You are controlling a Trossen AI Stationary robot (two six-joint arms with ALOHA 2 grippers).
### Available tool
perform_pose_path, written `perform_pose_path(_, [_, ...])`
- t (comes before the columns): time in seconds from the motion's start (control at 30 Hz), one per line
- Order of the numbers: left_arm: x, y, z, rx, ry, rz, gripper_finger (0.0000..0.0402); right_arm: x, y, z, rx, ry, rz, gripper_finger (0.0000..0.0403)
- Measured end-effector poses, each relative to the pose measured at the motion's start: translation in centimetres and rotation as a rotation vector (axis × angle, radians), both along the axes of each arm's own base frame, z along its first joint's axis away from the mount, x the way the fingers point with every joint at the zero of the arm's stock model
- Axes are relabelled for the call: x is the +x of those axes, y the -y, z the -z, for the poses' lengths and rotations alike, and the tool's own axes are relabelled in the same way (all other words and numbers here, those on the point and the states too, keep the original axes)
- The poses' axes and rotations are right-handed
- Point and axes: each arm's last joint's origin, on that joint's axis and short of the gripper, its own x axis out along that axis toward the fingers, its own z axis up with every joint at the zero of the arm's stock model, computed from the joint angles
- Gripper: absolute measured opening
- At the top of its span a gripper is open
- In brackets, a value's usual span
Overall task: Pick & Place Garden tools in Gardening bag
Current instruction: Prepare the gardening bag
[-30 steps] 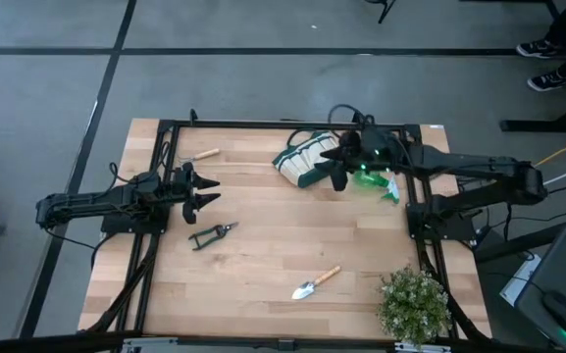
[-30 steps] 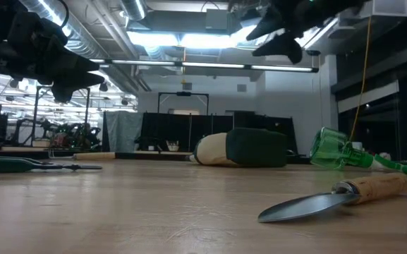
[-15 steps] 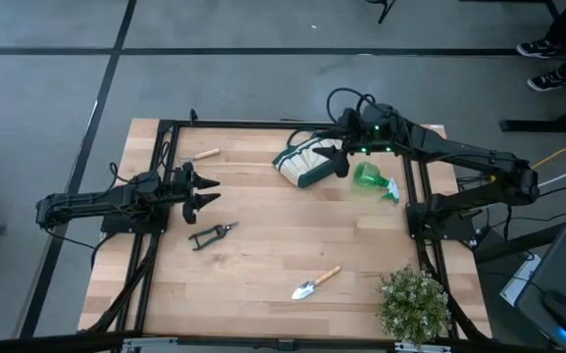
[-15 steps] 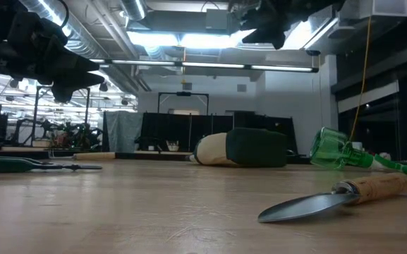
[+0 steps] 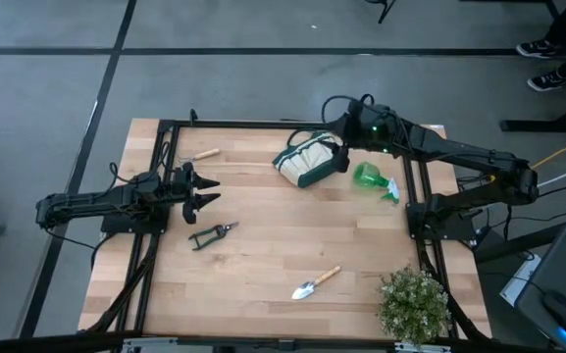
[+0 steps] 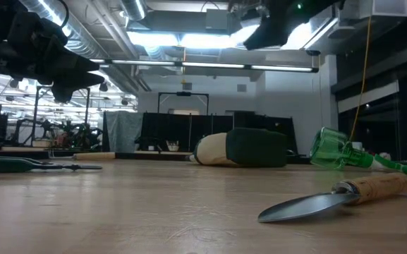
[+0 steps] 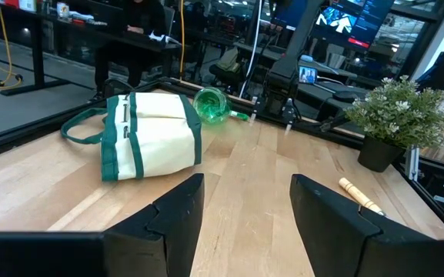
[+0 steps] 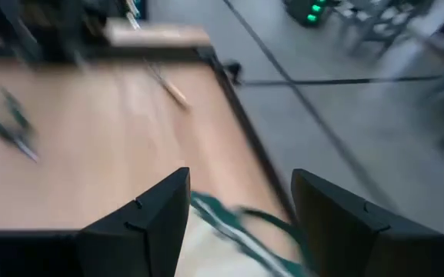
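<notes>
The right end effector (image 5: 339, 143), fingers apart and empty, hangs above the gardening bag (image 5: 307, 160), which lies on its side near the far edge of the wooden worktop (image 5: 273, 255). Just beside the bag, toward the right edge, the green spray bottle (image 5: 373, 179) also lies on its side. The left end effector (image 5: 207, 191), fingers likewise apart and holding nothing, waits above the left side of the worktop, with the green-handled pruning shears (image 5: 210, 233) lying near it. A small wood-handled tool (image 5: 202, 155) rests near the far left corner, and the silver trowel (image 5: 316, 283) lies toward the near edge, not far from a potted plant (image 5: 415, 304) at the near right corner.
</notes>
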Motion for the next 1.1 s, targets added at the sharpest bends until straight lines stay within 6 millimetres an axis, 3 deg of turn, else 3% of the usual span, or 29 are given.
perform_pose_path(0.13, [0.0,0.0,0.0,0.0,0.0,0.0,0.019,0.1,0.2,1.3,-0.107,-0.17,-0.066,0.0232])
perform_pose_path(0.7, [0.0,0.0,0.0,0.0,0.0,0.0,0.019,4.8,2.3,11.3,-0.058,-0.601,-0.176,0.0232])
perform_pose_path(1.1, [0.0,0.0,0.0,0.0,0.0,0.0,0.0189,5.1,1.6,12.3,0.055,-0.597,-0.312,0.0231])
